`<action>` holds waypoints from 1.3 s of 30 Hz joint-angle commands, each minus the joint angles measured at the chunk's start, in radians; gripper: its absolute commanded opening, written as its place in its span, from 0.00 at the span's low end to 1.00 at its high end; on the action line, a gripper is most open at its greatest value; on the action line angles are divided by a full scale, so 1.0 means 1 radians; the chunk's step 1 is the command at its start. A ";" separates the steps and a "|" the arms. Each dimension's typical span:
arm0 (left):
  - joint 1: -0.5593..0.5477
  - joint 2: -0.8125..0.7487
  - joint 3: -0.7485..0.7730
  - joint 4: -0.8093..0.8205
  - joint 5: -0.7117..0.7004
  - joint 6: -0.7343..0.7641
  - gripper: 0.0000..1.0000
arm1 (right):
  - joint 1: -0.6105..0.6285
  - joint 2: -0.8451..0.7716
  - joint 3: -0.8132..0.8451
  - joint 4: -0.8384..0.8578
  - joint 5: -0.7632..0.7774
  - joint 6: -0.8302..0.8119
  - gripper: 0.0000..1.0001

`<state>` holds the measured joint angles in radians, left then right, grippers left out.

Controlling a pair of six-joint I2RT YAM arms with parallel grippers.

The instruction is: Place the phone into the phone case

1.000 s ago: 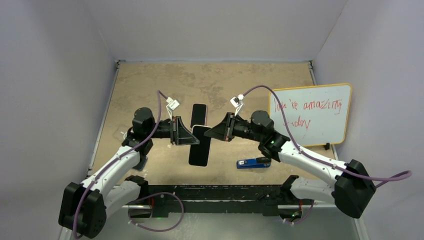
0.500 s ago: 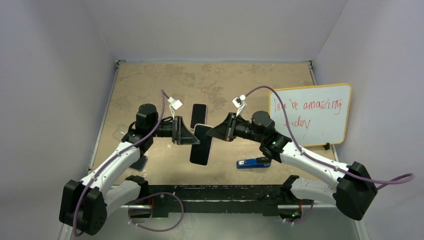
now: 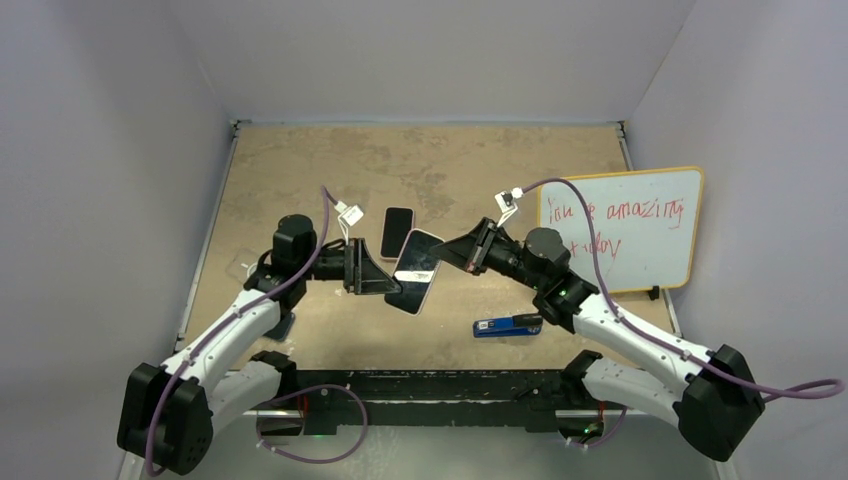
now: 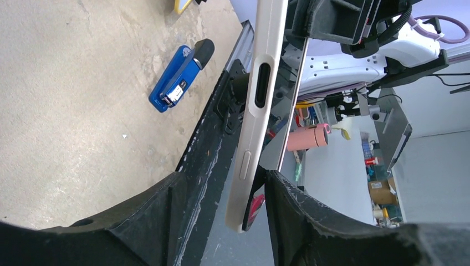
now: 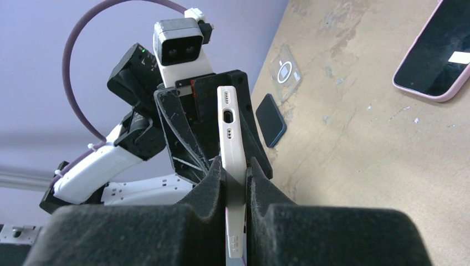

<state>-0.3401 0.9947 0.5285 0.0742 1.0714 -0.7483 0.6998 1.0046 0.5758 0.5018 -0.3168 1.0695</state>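
Note:
A white phone case (image 3: 417, 271) with a dark phone face showing inside it hangs tilted above the table's middle. My right gripper (image 3: 453, 253) is shut on its upper right end; the right wrist view shows the white case edge (image 5: 230, 138) pinched between both pads. My left gripper (image 3: 392, 283) is open around the case's lower end (image 4: 256, 105), the left finger (image 4: 172, 194) well apart from it and the right finger (image 4: 288, 194) close against the dark front face. A second dark phone (image 3: 397, 232) with a pink rim lies flat on the table just behind, also seen as the pink-rimmed phone (image 5: 438, 55).
A blue stapler-like tool (image 3: 507, 325) lies near the front right. A whiteboard (image 3: 620, 228) with red writing leans at the right wall. A clear case (image 5: 285, 72) and a small dark blue item (image 5: 270, 126) lie by the left arm.
My left gripper has opened and let go of the case. My right gripper has drawn back to the right, tilting the case and lifting its upper end.

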 commanded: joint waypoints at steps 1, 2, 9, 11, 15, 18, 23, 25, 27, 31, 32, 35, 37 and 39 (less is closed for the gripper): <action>0.003 -0.015 -0.009 0.052 0.019 -0.019 0.54 | -0.006 -0.055 0.010 0.088 0.062 0.047 0.00; 0.003 -0.015 -0.008 0.051 0.021 -0.019 0.52 | -0.006 -0.056 0.008 0.085 0.065 0.046 0.00; 0.003 0.011 0.004 -0.025 -0.008 0.011 0.00 | -0.007 -0.051 -0.001 0.059 0.075 0.035 0.00; 0.003 0.007 0.019 -0.064 -0.029 0.035 0.00 | -0.007 -0.055 -0.003 0.035 0.095 0.023 0.00; 0.003 0.000 0.099 -0.248 -0.106 0.140 0.00 | -0.008 -0.042 0.005 0.013 0.093 -0.002 0.00; 0.003 -0.001 0.126 -0.304 -0.140 0.175 0.13 | -0.008 -0.028 0.008 0.003 0.079 -0.010 0.00; 0.003 -0.032 0.170 -0.431 -0.310 0.238 0.65 | -0.007 0.007 0.057 -0.166 0.072 -0.094 0.00; 0.003 -0.044 0.191 -0.482 -0.401 0.261 0.79 | -0.007 0.030 0.084 -0.265 0.074 -0.129 0.00; 0.003 -0.048 0.212 -0.528 -0.477 0.280 0.85 | -0.007 0.064 0.111 -0.342 0.065 -0.172 0.00; 0.003 -0.052 0.235 -0.594 -0.617 0.306 0.89 | -0.008 0.159 0.177 -0.449 0.033 -0.250 0.00; 0.003 -0.057 0.235 -0.600 -0.641 0.306 0.89 | -0.008 0.191 0.199 -0.467 0.036 -0.271 0.00; 0.003 -0.077 0.234 -0.606 -0.685 0.306 0.89 | -0.008 0.267 0.317 -0.578 0.095 -0.373 0.00; 0.003 -0.094 0.234 -0.610 -0.716 0.302 0.89 | -0.007 0.325 0.405 -0.649 0.146 -0.438 0.00; 0.003 -0.099 0.233 -0.613 -0.770 0.289 0.89 | -0.009 0.386 0.491 -0.718 0.205 -0.505 0.00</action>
<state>-0.3405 0.9268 0.7227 -0.5213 0.4286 -0.4706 0.6945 1.3399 0.8856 -0.1169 -0.2073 0.7219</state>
